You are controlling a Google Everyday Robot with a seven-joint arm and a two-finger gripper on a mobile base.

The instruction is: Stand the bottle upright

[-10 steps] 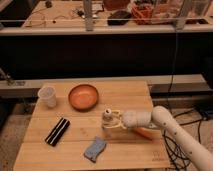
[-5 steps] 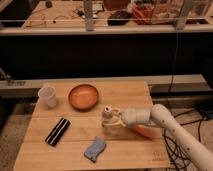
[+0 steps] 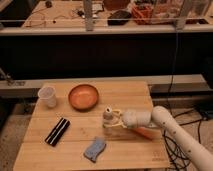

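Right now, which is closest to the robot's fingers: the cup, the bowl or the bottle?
The bottle: the gripper has its fingers shut beside it near the table's right side; the bowl and cup stand farther left.

Entry: legible text, labels, brands, numbers, signs. None could be read anywhere in the camera view.

Gripper (image 3: 109,123): stood low over the right-middle part of the wooden table (image 3: 125,92), fingers closed beside the bottle (image 3: 107,115). No marking was readable on the gripper, the bottle or the table.
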